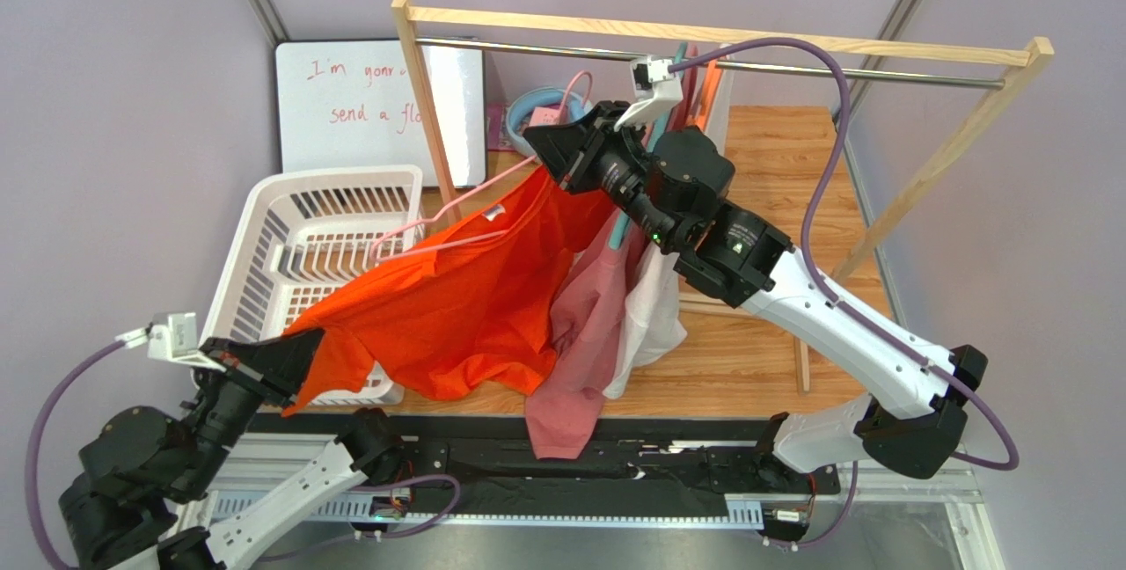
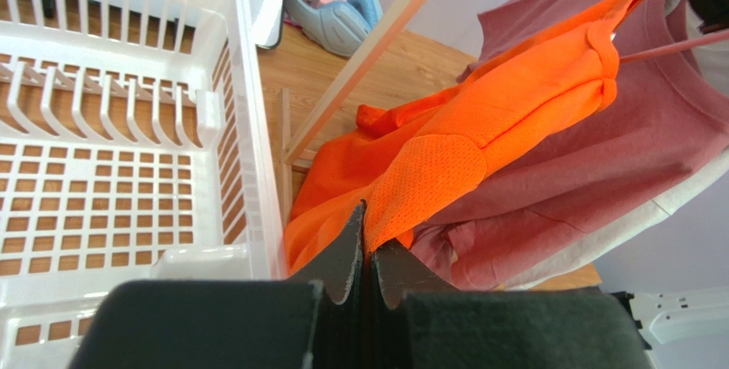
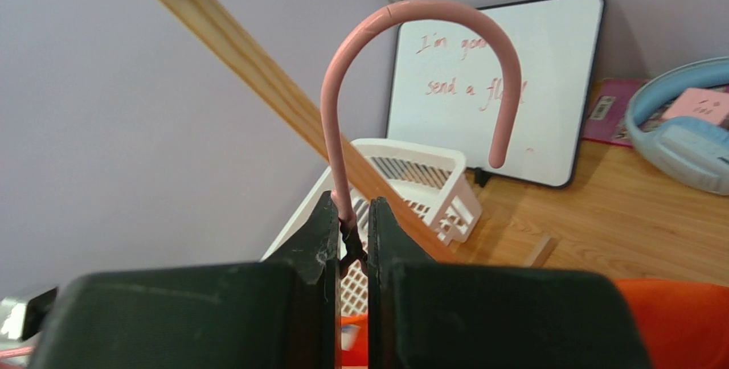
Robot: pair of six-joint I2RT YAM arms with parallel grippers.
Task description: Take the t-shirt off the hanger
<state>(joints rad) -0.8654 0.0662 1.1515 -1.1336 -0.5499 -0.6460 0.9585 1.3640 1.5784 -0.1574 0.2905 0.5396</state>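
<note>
Step in hand: pulling tee off. Orange t-shirt (image 1: 450,300) is stretched across centre-left of top view. Its sleeve is pinched at lower left by the left gripper (image 2: 366,219), fingers pressed together on fabric. Pink hanger (image 3: 411,14) neck is clamped by the right gripper (image 3: 351,219), upper centre. Collar seems partly on hanger. Next, prob.: sleeve to be drawn away w/ hanger held firm.

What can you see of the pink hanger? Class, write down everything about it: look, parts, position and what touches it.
The pink hanger is a thin, smooth rod, seemingly coated wire, bent into a rounded hook at the top. The hook catches nothing and stands in free air. The right gripper is shut on its neck just below the hook. One of its sloping shoulder arms is already bare, the other still inside the orange t-shirt, which drapes from it.
</note>
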